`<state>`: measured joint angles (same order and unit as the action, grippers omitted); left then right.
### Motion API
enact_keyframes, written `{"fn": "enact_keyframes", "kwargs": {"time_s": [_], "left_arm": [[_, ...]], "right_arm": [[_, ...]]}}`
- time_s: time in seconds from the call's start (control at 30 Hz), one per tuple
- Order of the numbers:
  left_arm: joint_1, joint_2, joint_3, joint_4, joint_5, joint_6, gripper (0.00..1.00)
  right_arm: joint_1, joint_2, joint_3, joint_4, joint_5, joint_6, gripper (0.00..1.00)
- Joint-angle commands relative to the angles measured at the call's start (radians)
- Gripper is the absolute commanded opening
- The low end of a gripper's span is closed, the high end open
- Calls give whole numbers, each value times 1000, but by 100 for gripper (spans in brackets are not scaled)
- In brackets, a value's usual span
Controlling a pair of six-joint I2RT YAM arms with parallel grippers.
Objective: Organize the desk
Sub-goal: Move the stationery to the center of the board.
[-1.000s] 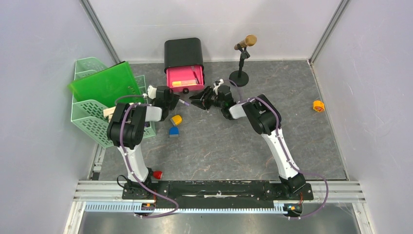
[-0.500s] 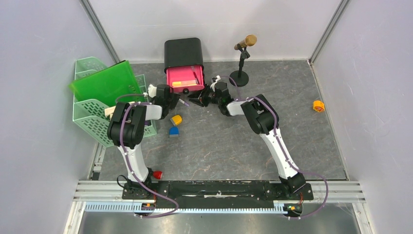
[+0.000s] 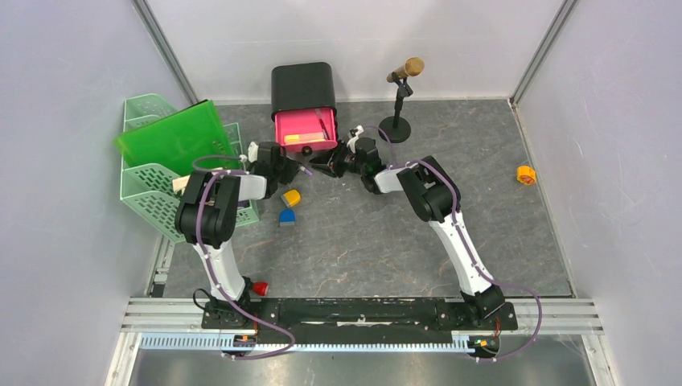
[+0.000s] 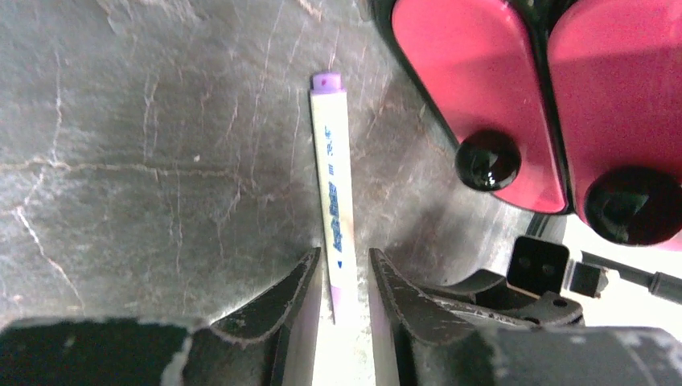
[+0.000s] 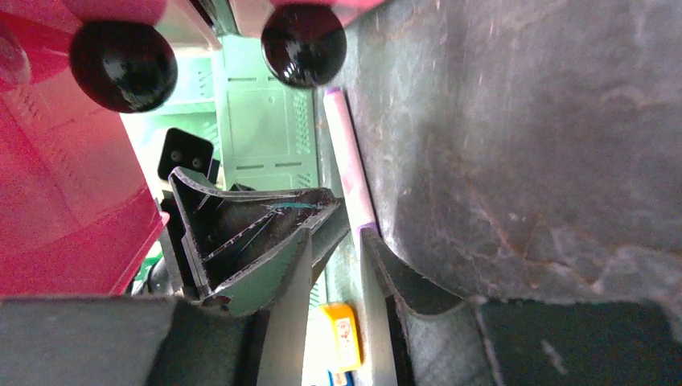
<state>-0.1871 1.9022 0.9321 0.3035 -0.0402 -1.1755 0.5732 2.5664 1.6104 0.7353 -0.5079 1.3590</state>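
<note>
The dark marbled desk point(image 3: 362, 241) carries both arms, which meet in front of the pink drawer point(image 3: 306, 129). My left gripper point(image 3: 291, 166) is part open around a white pen point(image 3: 304, 170) with a purple cap. In the left wrist view the pen point(image 4: 331, 177) runs out from between the jaws of the left gripper point(image 4: 344, 253), cap end free. My right gripper point(image 3: 320, 166) faces it at the pen's tip. In the right wrist view the pen point(image 5: 344, 153) ends at the tip of one finger point(image 5: 378, 257) of the right gripper point(image 5: 336, 229). Those jaws stand narrowly apart, and the tray shows through the gap.
A black drawer box point(image 3: 303, 84) stands at the back, its black knobs point(image 4: 486, 159) close to both grippers. A mint tiered tray point(image 3: 149, 193) with a green folder point(image 3: 173, 137) stands left. A yellow block point(image 3: 291, 197), blue block point(image 3: 286, 215), red piece point(image 3: 260, 287), orange piece point(image 3: 525, 174) and microphone stand point(image 3: 400, 96) are around.
My right gripper has barely moved, and its jaws have narrowed. The left gripper has edged toward the front.
</note>
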Motion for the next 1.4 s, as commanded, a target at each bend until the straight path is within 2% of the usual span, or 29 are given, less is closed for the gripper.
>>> {"fn": "enact_keyframes", "kwargs": {"time_s": [0.0, 0.23, 0.43, 0.63, 0.83, 0.97, 1.17, 1.27, 1.37], "left_arm": [[17, 5, -49, -89, 117, 14, 34], [8, 3, -71, -87, 138, 39, 31], [2, 5, -70, -95, 152, 58, 32], [-12, -4, -75, -105, 184, 73, 27], [-26, -56, -109, -129, 185, 119, 28], [-32, -99, -136, -123, 174, 161, 33], [-49, -151, -141, -120, 176, 233, 41], [-59, -182, -139, -128, 170, 268, 43], [-63, -234, -152, -135, 162, 301, 45]], "right_arm": [[82, 8, -37, -47, -109, 37, 33], [109, -13, -46, -137, -160, -15, 30], [129, -29, -91, -101, -187, -5, 27], [142, -49, -123, -27, -191, 36, 26], [133, -139, -240, -10, -158, -2, 26], [103, -245, -344, -67, -129, -107, 27], [27, -431, -453, -286, -76, -353, 33], [-5, -487, -452, -381, -51, -461, 36], [-22, -506, -385, -536, -4, -609, 38]]}}
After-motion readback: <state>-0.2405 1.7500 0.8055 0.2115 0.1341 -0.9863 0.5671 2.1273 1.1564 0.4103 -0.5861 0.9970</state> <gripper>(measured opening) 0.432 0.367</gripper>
